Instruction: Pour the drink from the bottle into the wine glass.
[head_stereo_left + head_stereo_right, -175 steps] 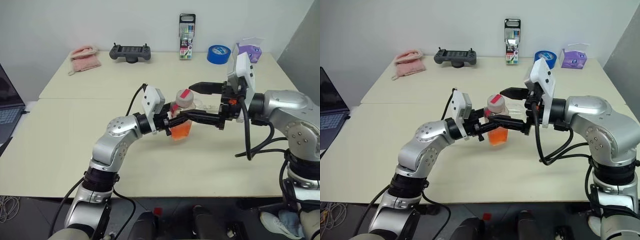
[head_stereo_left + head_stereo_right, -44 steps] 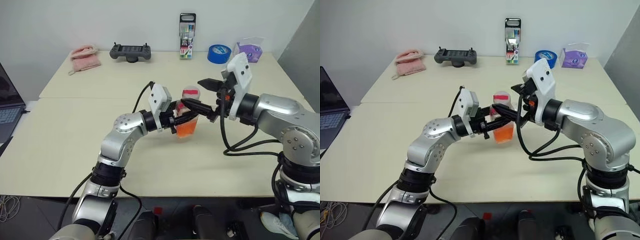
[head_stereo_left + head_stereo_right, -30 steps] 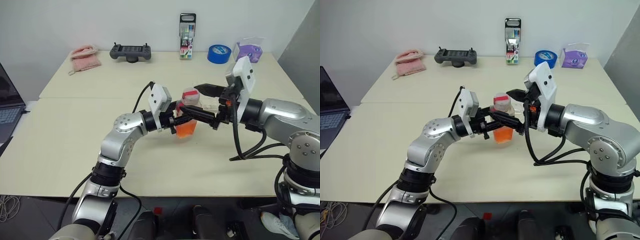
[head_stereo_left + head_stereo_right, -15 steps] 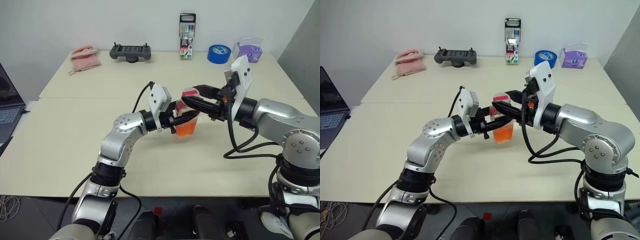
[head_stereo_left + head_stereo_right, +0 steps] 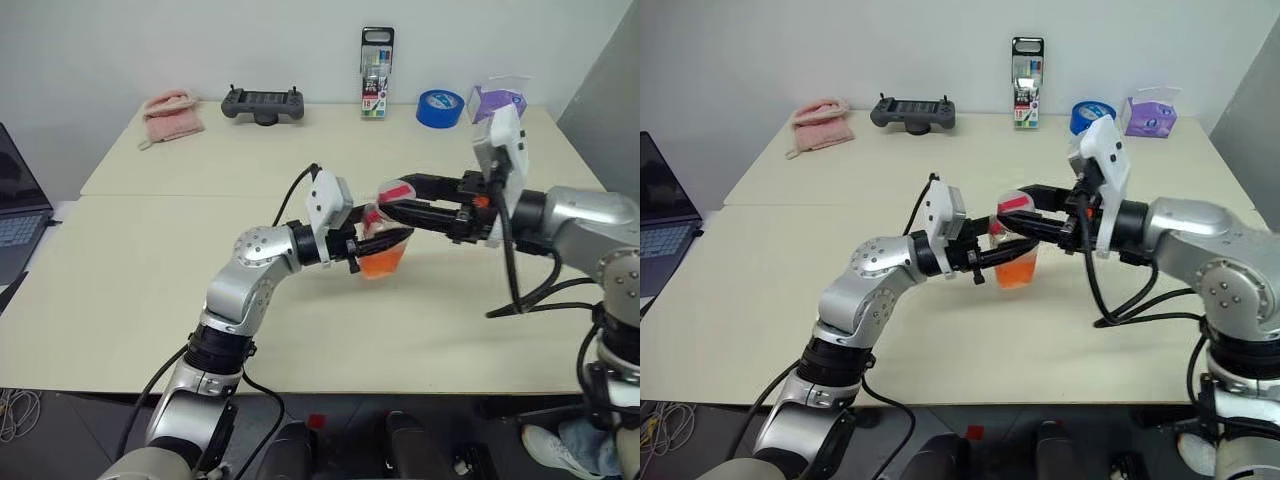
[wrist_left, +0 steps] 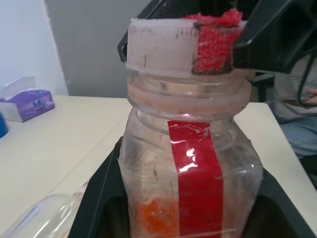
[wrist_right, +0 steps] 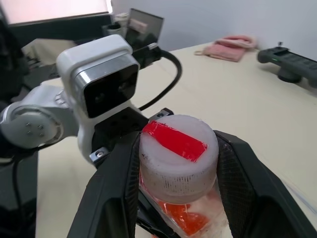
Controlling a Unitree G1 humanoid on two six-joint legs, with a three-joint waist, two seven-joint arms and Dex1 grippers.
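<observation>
The wine glass point(image 6: 37, 218) is barely legible: a clear curve cut off at the left wrist view's edge. The bottle point(image 5: 383, 240), held above the table point(image 5: 150, 290), has a plain red strip bearing no readable writing. The left gripper point(image 5: 362, 246) clamps its body; the right gripper point(image 7: 176, 163) pinches the cap point(image 7: 177, 151). The orange drink point(image 6: 156, 218) sits low inside.

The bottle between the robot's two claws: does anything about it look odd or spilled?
No spill shows. The bottle leans, clamped in the left gripper, and its cap sits straight on the neck, between the right gripper's fingers.
</observation>
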